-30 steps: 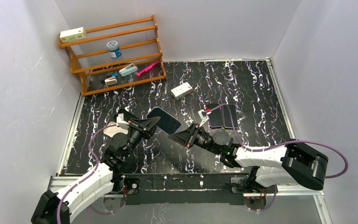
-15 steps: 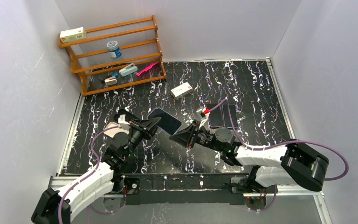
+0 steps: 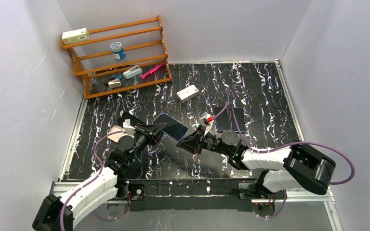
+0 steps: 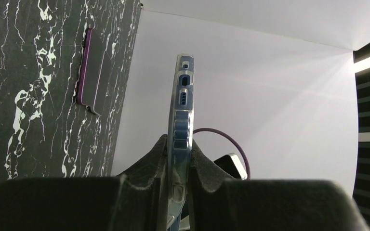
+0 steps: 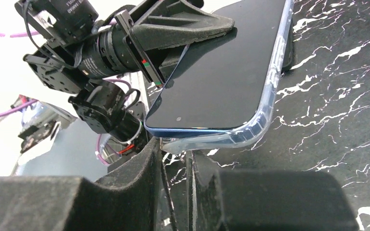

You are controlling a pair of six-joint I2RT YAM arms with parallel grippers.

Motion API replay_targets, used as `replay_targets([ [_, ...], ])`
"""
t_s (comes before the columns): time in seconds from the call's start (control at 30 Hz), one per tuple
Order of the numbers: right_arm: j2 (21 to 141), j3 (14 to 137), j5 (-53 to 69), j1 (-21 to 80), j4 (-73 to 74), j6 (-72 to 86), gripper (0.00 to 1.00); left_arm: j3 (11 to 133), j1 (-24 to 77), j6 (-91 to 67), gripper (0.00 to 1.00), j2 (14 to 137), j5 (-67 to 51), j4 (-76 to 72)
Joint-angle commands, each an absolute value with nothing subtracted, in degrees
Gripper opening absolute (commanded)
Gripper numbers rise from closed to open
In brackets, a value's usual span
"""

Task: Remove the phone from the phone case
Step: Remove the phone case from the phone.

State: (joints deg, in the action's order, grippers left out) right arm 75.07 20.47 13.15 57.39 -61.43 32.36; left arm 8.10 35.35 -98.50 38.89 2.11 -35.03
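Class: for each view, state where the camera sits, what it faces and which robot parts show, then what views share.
Top external: above and behind the bases, facing down on the table; both arms, left gripper and right gripper meeting at the phone.
Left wrist: looks along its fingers, clamped on the phone seen edge-on.
Right wrist: low, facing the phone in its clear case; own fingers below, left gripper beyond.
Shared: all show the phone.

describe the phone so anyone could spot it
From the wooden rack at back left, come forward to the middle. The phone is the dark slab in the left fingers, held up at a tilt, clear case peeling off one corner; the purple-edged slab to its right lies flat.
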Motion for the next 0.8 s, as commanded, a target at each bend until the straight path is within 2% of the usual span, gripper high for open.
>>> replay_targets([
  [0.0,76.64,21.31,9.42,55.59,-51.11,20.43,0.01,12.65,36.12,-100.88,0.00,36.55,-4.12,-41.00],
  [0.23,72.62,21.61,12.14,54.53,-46.95,22.96,0.04,13.22,36.12,-94.36,0.00,37.53,-4.23,-40.68],
  [0.3,70.73,20.76,13.66,53.68,-45.52,24.10,0.13,13.71,36.12,-91.72,0.00,39.38,-5.14,-40.26],
  [0.57,60.48,17.11,20.00,50.06,-34.44,26.93,0.63,20.98,35.88,-76.43,0.00,50.35,-13.07,-35.09],
  [0.77,51.82,17.22,27.13,47.87,-27.12,25.85,0.71,30.83,35.53,-60.43,0.00,52.31,-15.68,-18.28],
])
